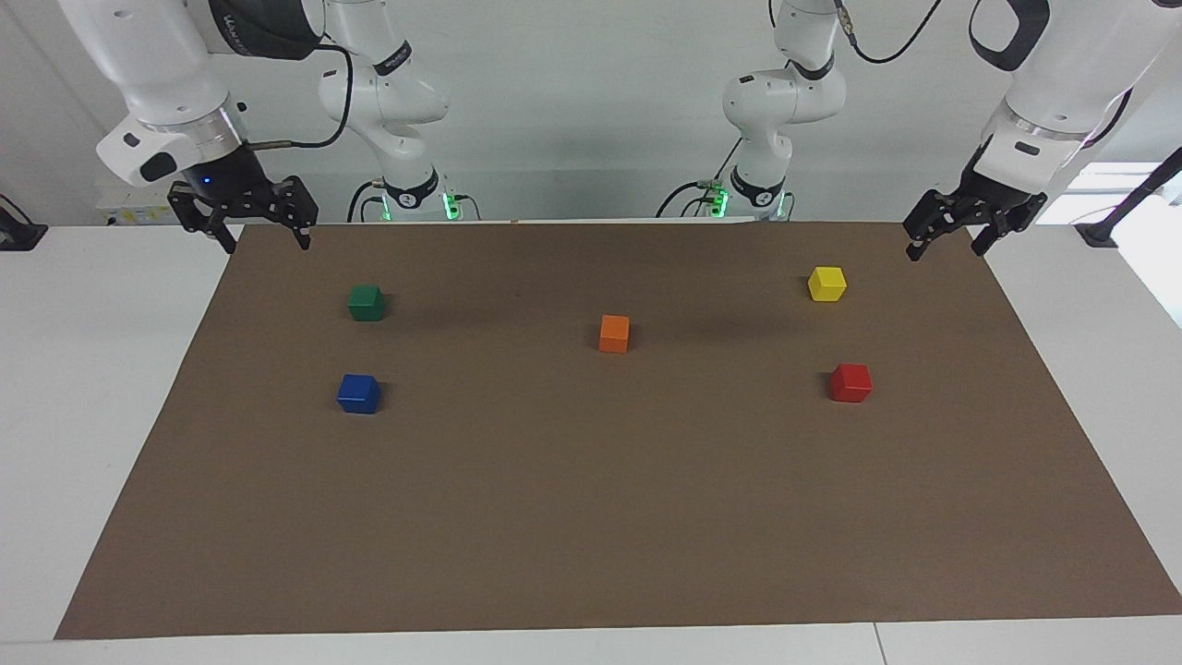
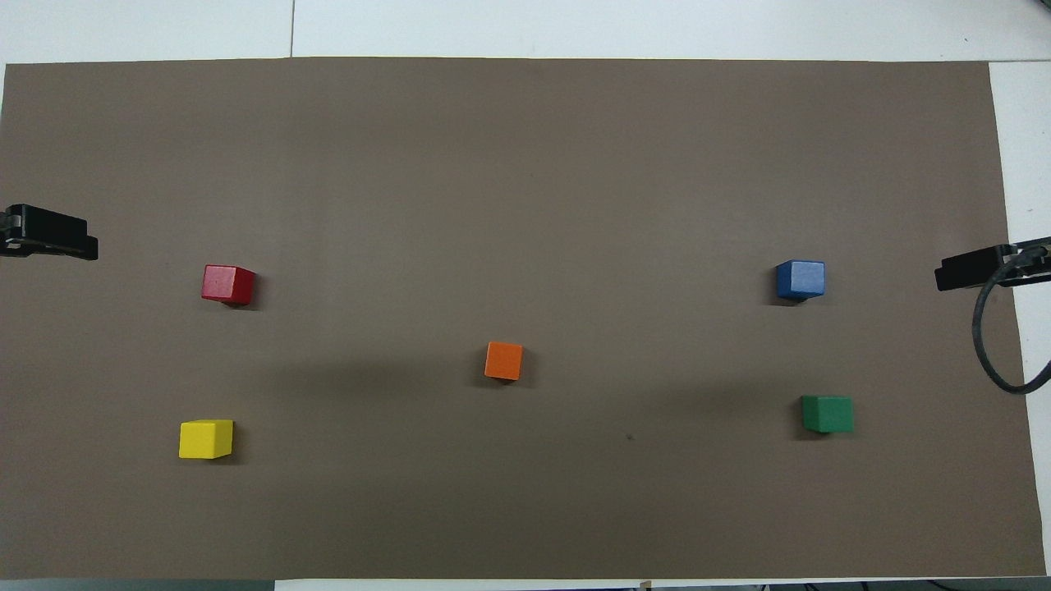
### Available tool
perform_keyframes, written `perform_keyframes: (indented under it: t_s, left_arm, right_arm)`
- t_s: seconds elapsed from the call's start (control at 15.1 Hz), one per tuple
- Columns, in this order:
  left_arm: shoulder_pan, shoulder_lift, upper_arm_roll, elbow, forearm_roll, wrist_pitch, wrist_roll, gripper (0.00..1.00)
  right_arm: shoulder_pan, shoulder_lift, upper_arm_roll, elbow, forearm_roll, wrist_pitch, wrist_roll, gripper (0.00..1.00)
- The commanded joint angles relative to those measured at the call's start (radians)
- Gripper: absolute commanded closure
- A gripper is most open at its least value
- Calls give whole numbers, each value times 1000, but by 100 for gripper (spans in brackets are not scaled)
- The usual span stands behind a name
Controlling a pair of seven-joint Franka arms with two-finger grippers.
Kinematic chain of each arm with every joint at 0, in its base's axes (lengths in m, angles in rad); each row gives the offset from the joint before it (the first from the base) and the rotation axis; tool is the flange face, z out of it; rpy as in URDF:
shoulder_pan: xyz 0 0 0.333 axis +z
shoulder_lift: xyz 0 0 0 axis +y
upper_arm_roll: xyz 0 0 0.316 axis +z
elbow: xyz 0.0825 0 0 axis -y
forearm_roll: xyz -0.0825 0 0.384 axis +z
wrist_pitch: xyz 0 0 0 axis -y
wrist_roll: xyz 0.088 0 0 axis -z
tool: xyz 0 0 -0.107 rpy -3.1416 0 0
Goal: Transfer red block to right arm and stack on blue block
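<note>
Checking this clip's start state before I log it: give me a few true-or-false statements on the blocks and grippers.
1. The red block sits on the blue block. False: both lie apart on the brown mat.
2. The left gripper holds nothing. True.
3. The right gripper is shut on the green block. False: it is open, up over the mat's edge.
4. The orange block lies between the two ends. True.

I work in a robotics lab: my two white jointed arms stand at a white counter laid with a plain brown paper mat.
</note>
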Motion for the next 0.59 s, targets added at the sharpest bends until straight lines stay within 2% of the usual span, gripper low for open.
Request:
perform_keyframes:
  t_s: [0.0, 0.33, 0.53]
  left_arm:
    - [-21, 12, 18, 22, 5, -23, 0, 0]
    - [-6, -13, 18, 2, 3, -15, 3, 0]
    - [11, -43, 20, -76, 3, 54, -8, 0]
  right_arm:
    - [-19, -10, 15, -12, -3, 10, 2, 0]
    - [-17, -13, 14, -12, -7, 7, -7, 0]
    - [-20, -21, 12, -20, -7, 1, -126, 0]
